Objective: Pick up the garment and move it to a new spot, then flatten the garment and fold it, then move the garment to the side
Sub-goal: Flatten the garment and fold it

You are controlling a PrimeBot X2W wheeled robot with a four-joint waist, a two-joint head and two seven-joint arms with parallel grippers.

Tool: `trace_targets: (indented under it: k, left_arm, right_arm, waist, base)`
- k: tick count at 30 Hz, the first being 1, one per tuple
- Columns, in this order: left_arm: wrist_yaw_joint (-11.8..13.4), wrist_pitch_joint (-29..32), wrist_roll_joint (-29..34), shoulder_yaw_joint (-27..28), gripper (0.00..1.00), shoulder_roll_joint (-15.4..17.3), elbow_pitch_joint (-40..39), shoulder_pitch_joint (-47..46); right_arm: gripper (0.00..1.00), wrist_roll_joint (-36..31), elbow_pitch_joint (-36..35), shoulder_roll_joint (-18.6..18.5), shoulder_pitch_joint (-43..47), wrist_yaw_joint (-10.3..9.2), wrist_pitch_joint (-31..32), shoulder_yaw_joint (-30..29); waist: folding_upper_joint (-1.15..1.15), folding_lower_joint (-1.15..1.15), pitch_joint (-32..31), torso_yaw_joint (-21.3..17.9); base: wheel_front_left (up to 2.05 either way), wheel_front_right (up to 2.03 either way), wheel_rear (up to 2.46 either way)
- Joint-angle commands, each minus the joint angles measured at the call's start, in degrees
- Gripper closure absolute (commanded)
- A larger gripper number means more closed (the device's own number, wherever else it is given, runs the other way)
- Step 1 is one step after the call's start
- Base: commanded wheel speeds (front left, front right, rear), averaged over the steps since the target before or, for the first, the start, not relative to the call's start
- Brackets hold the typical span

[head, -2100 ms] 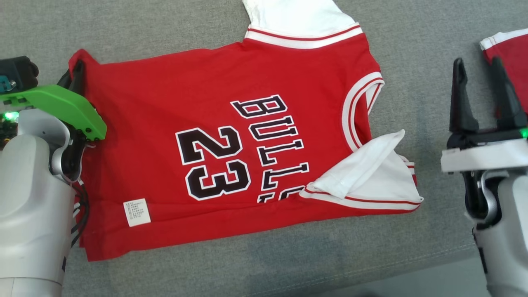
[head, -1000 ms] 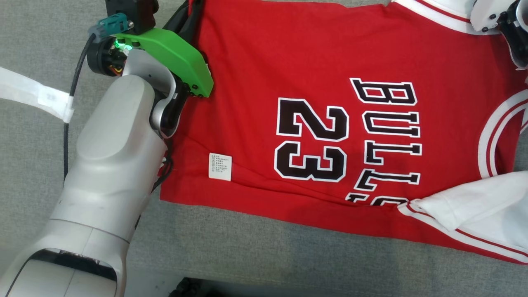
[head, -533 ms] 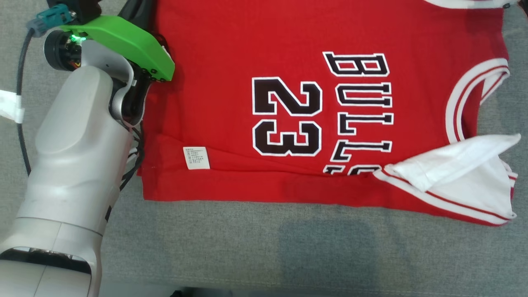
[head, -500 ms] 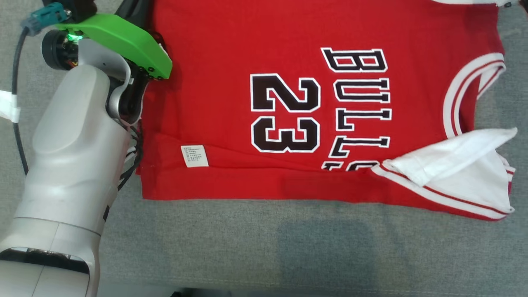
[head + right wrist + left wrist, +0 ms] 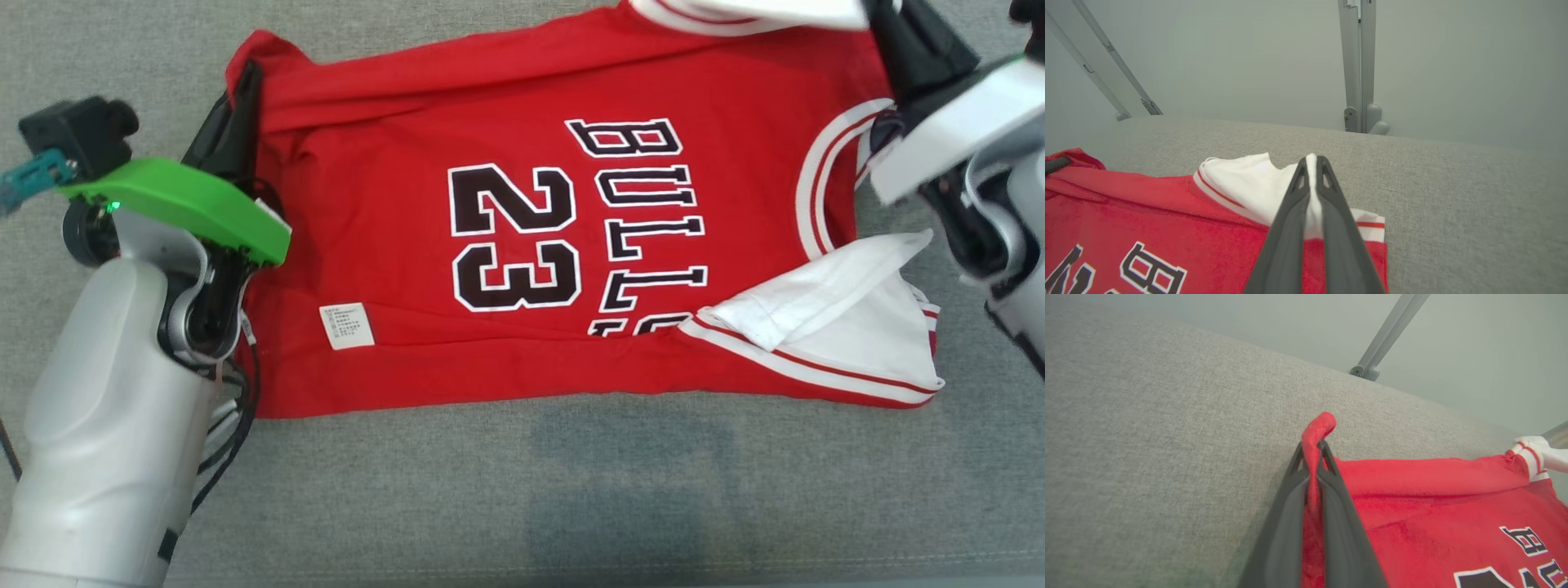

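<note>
Well, from the head view, the red basketball jersey with white trim (image 5: 522,343) lies spread on the grey woven cushion (image 5: 571,490), and the black "23" print (image 5: 514,237) sits about at its middle. Left of the "23" and beyond it, the left gripper (image 5: 245,82) is clenched on the jersey's far hem corner. Right of the "23" and beyond it, the right gripper (image 5: 886,20) is at the far white sleeve. A second white sleeve (image 5: 824,310) is tucked in on the near side, right of the "23", and a white care label (image 5: 346,326) shows to the near left of it.

Seen from the left wrist, the dark fingers (image 5: 1286,522) are pressed together with a red tab of cloth (image 5: 1321,424) poking out past their tips. That looks like a firm bite rather than a thin one.

Over at the right wrist, the fingers (image 5: 1286,237) are shut on the white sleeve cloth (image 5: 1241,183), with little cloth showing past the tips.

I take the step to be folding the far edge over towards the near one. To do it well, both arms should lift together, only high enough to clear the cloth. The edge between them should be kept taut so that the slack crease beyond the "23" pulls out. Then it should be carried across the "23" and laid level. The right side's shallow pinch is the one likeliest to slip.
</note>
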Motion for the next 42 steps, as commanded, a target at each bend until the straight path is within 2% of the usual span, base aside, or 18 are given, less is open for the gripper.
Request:
trace_targets:
  k: [1,7,8,15,18,19,20,21,22,23,28,32,36,38,42]
  left_arm:
    - [1.0,0.5,-1.1,0.7,1.0,1.3,-3.0,3.8]
    - [5.0,1.9,-3.9,3.0,1.0,3.9,-14.6,13.6]
    - [5.0,1.9,-3.9,3.0,1.0,3.9,-14.6,13.6]
    - [8.5,2.8,-5.1,4.5,1.0,5.4,-21.7,20.8]
    - [9.6,3.2,-5.3,4.6,1.0,5.7,-23.2,23.0]
    - [10.0,3.6,-5.3,4.4,0.89,5.7,-23.4,23.6]
    - [10.5,3.6,-5.0,4.2,0.64,5.8,-23.5,24.2]
    - [10.9,3.6,-4.5,4.0,0.35,5.9,-23.4,24.6]
    - [11.3,3.3,-3.8,3.7,0.0,6.0,-23.2,24.8]
    - [11.8,2.6,-2.5,3.4,0.0,6.3,-22.9,24.8]
    - [13.9,-4.0,3.8,2.2,0.0,6.6,-22.4,25.7]
    - [15.1,-9.3,7.3,2.3,0.0,5.2,-23.7,27.2]
    - [16.5,-11.2,12.5,5.0,0.0,3.4,-27.2,27.5]
    - [16.9,-11.4,16.5,8.3,0.0,1.9,-30.9,27.4]
    - [15.4,-11.3,24.4,13.5,0.0,-1.5,-36.5,29.3]
  right_arm:
    - [1.0,1.0,-3.5,-0.6,4.8,-0.04,-0.1,-0.8]
    - [1.0,1.5,-14.7,-1.1,19.3,-0.04,-0.2,-7.6]
    - [1.0,1.5,-14.7,-1.1,19.3,-0.04,-0.2,-7.6]
    - [1.0,-1.7,-23.6,3.4,33.4,-0.04,2.9,-17.1]
    - [1.0,-5.0,-25.3,5.7,36.6,-0.04,5.1,-19.1]
    - [1.0,-5.6,-25.5,6.9,37.2,-0.04,5.5,-19.5]
    - [1.0,-5.8,-25.6,8.1,37.9,-0.03,5.9,-19.5]
    - [0.75,-7.0,-25.3,8.6,38.2,-0.03,5.9,-20.0]
    - [0.08,-8.1,-24.6,8.8,38.5,-0.04,6.0,-20.7]
    - [0.0,-9.3,-24.0,9.5,38.8,-0.05,5.9,-21.1]
    - [0.0,-16.4,-23.6,12.9,40.0,-0.04,1.5,-25.1]
    - [0.0,-23.6,-24.1,15.8,40.6,-0.04,-1.7,-30.1]
    - [0.0,-29.9,-25.1,19.5,41.2,-0.04,-2.7,-35.6]
    - [0.0,-32.4,-25.8,20.8,41.3,-0.03,-3.0,-37.5]
    - [0.0,-35.5,-27.3,23.1,41.8,-0.04,-3.0,-39.5]
  waist:
    - [0.0,0.0,-1.4,-1.9]
    - [0.0,0.0,-1.6,-3.3]
    - [0.0,0.0,-1.6,-3.3]
    - [0.0,0.0,-1.4,-4.3]
    - [0.0,0.0,-1.2,-4.7]
    - [0.0,0.0,-1.3,-4.7]
    - [0.0,0.0,-1.3,-4.8]
    - [0.0,0.0,-1.4,-4.8]
    - [0.0,0.0,-1.4,-4.8]
    - [0.0,0.0,-1.5,-4.7]
    - [0.0,0.0,-3.0,-4.7]
    - [0.0,0.0,-4.6,-5.0]
    - [0.0,0.0,-6.1,-4.9]
    - [0.0,0.0,-6.7,-4.8]
    - [0.0,0.0,-7.8,-4.8]
  base:
    - [0.0,0.0,0.0]
    - [0.0,0.0,0.0]
    - [0.0,0.0,0.0]
    - [0.0,0.0,0.0]
    - [0.0,0.0,0.0]
    - [0.0,0.0,0.0]
    - [0.0,0.0,0.0]
    - [0.0,0.0,0.0]
    - [0.0,0.0,0.0]
    - [0.0,0.0,0.0]
    - [0.0,0.0,0.0]
    - [0.0,0.0,0.0]
    - [0.0,0.0,0.0]
    - [0.0,0.0,0.0]
    - [0.0,0.0,0.0]
